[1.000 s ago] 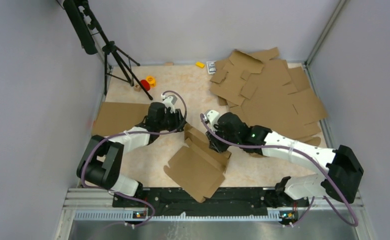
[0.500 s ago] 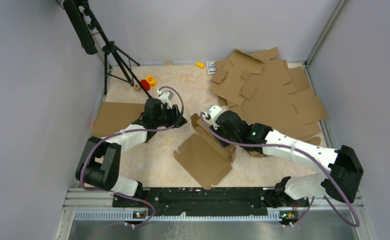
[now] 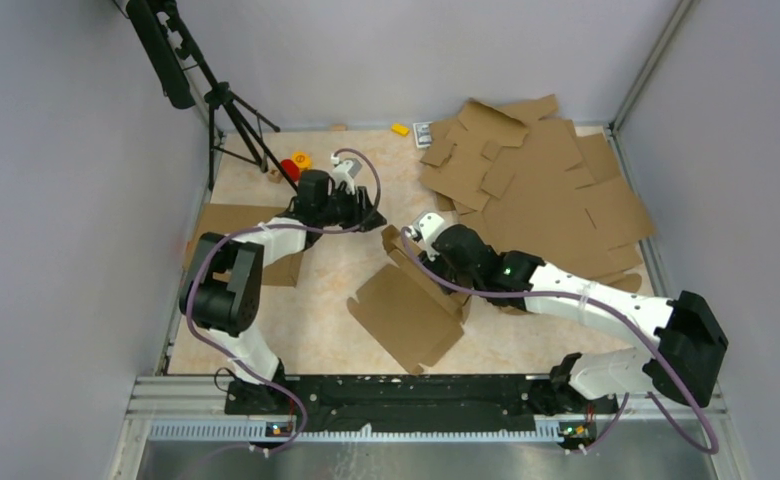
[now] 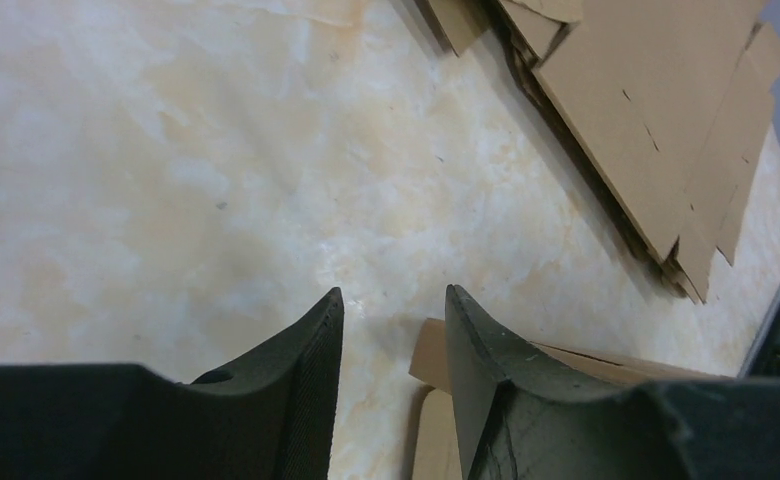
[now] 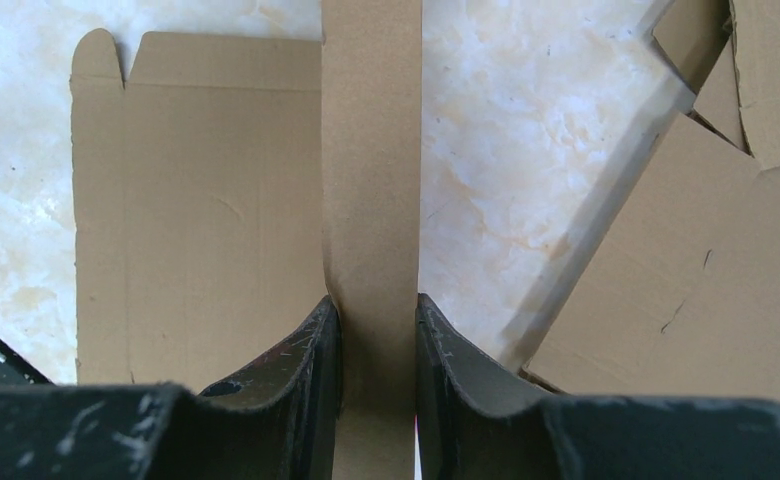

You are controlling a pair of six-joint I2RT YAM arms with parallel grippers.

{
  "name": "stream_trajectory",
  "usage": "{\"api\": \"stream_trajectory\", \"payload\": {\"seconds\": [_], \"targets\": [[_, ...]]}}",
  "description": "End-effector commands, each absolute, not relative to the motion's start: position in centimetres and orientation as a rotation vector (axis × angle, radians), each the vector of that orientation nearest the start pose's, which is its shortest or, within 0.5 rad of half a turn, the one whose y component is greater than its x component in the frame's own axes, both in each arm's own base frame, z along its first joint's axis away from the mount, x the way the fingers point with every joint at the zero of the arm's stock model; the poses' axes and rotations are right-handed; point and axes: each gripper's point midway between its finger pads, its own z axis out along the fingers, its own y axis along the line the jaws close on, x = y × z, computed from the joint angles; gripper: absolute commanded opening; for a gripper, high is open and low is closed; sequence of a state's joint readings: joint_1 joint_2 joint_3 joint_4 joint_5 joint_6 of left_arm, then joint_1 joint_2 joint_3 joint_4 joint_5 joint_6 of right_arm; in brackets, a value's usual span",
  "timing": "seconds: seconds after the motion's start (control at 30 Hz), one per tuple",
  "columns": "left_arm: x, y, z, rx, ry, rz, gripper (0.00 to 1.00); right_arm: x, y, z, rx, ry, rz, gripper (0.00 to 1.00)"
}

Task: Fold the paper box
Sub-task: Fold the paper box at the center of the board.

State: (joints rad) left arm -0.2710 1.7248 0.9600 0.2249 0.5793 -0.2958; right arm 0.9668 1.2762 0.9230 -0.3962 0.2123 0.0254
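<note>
So, right fingers [image 5: 301, 360] are pinching a raised flap [image 5: 371, 150] of the paper box [image 3: 406, 320], middle of the worktop [image 3: 316, 330]. Left fingers [image 4: 301, 370] hang open, empty. I'd pin the base with them before creasing.

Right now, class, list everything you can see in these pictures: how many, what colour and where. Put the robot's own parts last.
table: one, cream marbled top, under everything
paper box: one, brown, part folded, middle of the table
cardboard blanks: a pile, count unclear, brown, far right
flat cardboard sheet: one, brown, left side of the table
tripod: one, black, far left corner
small red piece: one, red, by the tripod's foot
small orange piece: one, orange, beside the red one
small yellow piece: one, yellow, far edge
left gripper: one, black, open and holding nothing, near the box's far corner
right gripper: one, black, shut on a raised strip of the paper box
</note>
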Motion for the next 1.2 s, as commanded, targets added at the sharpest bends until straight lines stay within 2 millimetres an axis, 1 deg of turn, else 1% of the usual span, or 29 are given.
{"api": "stream_trajectory", "payload": {"seconds": [0.0,0.17,0.33,0.47,0.6,0.77,1.0,1.17], "targets": [[38.1,-24.1,11.4,0.441,2.078,-1.06,0.43,23.2,27.5,15.6,-0.925,2.045,0.308,0.18],[36.4,-24.9,11.0,0.462,2.09,-1.101,0.43,23.4,27.7,15.3,-0.92,2.06,0.319,0.18],[35.3,-24.7,10.5,0.42,2.115,-1.089,0.42,23.8,27.5,15.1,-0.886,2.094,0.314,0.18],[34.4,-24.8,10.6,0.397,2.105,-1.077,0.42,24.0,27.3,15.1,-0.866,2.112,0.296,0.18],[33.2,-25.5,10.6,0.444,2.091,-1.053,0.42,23.9,27.4,15.3,-0.866,2.108,0.309,0.17],[32.5,-25.7,10.2,0.468,2.109,-1.036,0.42,23.9,27.5,15.3,-0.871,2.106,0.315,0.17],[32.2,-25.0,9.9,0.454,2.137,-0.99,0.43,24.0,27.4,15.2,-0.858,2.113,0.304,0.17],[31.4,-25.6,10.4,0.431,2.138,-1.068,0.43,24.1,27.3,15.2,-0.852,2.112,0.295,0.18]]}}
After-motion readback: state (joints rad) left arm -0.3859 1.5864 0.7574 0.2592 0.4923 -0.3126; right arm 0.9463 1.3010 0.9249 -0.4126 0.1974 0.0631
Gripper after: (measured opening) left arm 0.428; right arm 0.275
